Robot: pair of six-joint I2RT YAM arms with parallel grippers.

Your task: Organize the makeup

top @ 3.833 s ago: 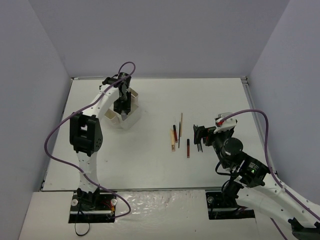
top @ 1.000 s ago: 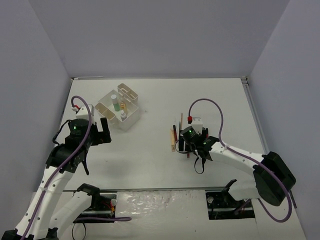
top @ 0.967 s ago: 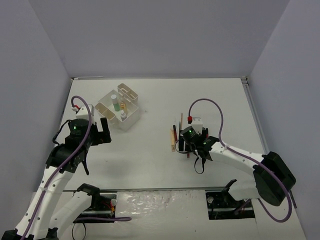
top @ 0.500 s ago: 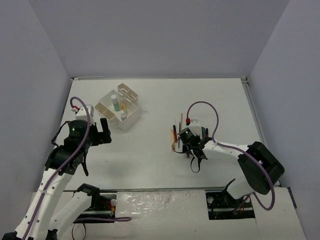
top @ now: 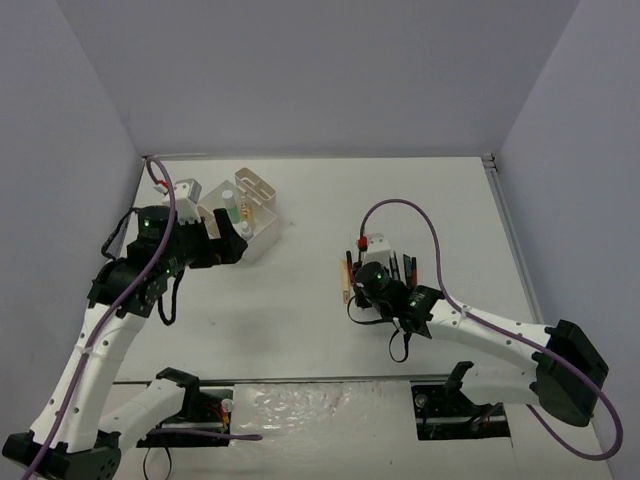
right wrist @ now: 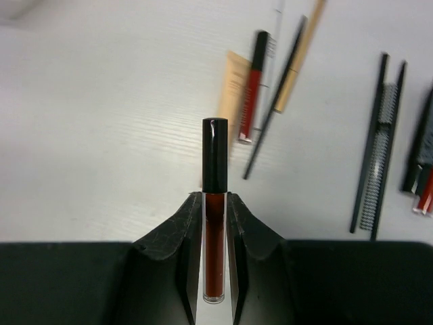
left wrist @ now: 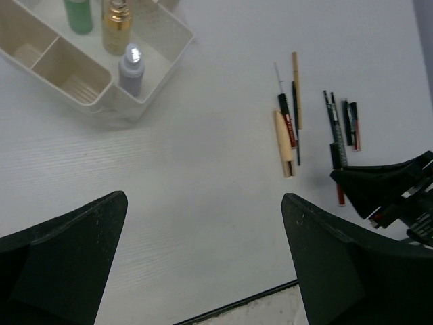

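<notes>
My right pincer (right wrist: pixel 214 200) clenches a red lip gloss tube (right wrist: pixel 214 150) by its lower end; my left pincer (left wrist: pixel 203 267) hangs released, wide, over the desk (left wrist: pixel 183 196).

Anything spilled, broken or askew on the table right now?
Nothing stands out. Three bottles stand upright in the white box, no spill. The sticks lie loose but roughly parallel on the table, outside the box. The right gripper is shut on a red tube, held straight.

Open table (left wrist: pixel 203 203) lies between the box (left wrist: pixel 101 105) with 3 bottles (left wrist: pixel 130 68) and clustered sticks (left wrist: pixel 287 139).
</notes>
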